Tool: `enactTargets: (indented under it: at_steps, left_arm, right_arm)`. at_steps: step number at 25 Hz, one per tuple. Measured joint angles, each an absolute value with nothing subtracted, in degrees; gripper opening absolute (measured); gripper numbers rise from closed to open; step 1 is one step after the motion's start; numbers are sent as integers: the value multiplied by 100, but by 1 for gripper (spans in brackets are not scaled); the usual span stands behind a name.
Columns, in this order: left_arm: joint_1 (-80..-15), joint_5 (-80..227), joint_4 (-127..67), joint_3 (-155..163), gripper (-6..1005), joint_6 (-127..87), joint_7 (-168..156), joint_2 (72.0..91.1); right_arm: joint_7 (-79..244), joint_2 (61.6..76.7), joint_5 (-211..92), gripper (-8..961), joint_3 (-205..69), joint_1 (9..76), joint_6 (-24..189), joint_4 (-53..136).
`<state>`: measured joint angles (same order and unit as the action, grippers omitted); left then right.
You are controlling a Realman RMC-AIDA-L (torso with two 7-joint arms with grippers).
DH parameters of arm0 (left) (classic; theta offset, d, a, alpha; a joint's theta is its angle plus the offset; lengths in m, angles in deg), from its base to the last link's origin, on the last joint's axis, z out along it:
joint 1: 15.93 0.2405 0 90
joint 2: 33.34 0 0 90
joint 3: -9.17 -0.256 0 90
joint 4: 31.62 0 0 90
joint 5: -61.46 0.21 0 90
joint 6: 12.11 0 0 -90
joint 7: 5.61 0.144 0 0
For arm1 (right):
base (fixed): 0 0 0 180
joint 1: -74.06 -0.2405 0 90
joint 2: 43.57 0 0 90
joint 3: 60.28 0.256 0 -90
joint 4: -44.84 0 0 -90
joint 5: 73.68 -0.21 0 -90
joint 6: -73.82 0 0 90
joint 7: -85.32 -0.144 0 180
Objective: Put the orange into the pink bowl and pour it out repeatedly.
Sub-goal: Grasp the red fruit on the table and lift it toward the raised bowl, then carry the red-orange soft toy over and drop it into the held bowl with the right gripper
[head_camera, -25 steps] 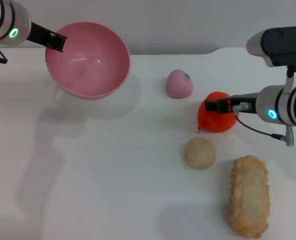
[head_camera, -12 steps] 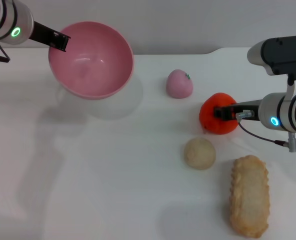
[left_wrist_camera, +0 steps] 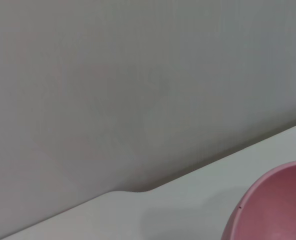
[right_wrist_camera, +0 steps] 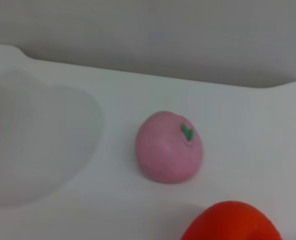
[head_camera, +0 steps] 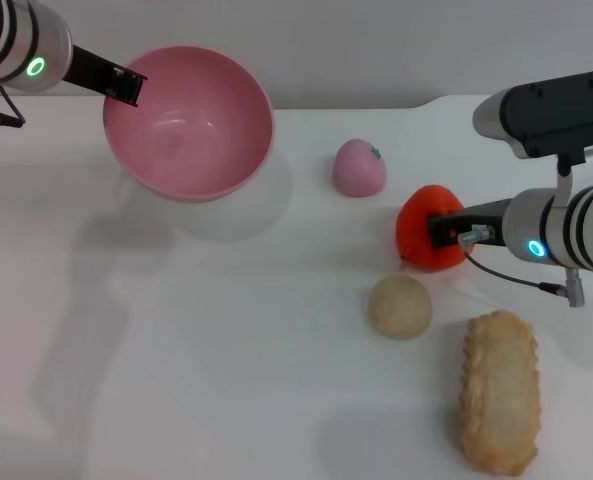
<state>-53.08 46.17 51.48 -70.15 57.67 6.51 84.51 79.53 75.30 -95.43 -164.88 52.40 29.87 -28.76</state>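
Pink bowl (head_camera: pixel 188 122) aloft, orange (head_camera: pixel 431 227) right of table's centre.

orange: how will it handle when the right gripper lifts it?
The orange is round and smooth, so it would likely roll if released or nudged. It looks like a toy, probably light. The right gripper grips its curved side, so it might slip.

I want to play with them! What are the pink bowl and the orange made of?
The pink bowl looks like smooth, glossy plastic: light glints inside it. The orange looks like a matte toy, maybe foam or soft plastic; its flat, even colour suggests that, but I can't be sure.
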Motion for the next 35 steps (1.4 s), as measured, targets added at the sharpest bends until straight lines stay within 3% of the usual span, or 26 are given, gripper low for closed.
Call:
enactTargets:
  at_steps: [3,11,22,35]
  left_arm:
    - [-5306,4617,5148,-7026,46,5759,652,8451]
    - [-5286,4567,5139,-7027,46,5734,653,8452]
    - [-5293,4328,4952,-7221,46,5674,607,8469]
    - [-5423,4103,4924,-7551,46,5510,576,8496]
  right_arm:
    - [7955,7523,-9534,90,-16522,5316,2995,-3100]
    - [8200,7514,-9398,48,-16438,5589,2708,-4469]
    - [8491,7526,-9377,42,-16519,5545,2347,-5872]
    - [8519,7535,-9582,48,-16797,5207,2647,-5666]
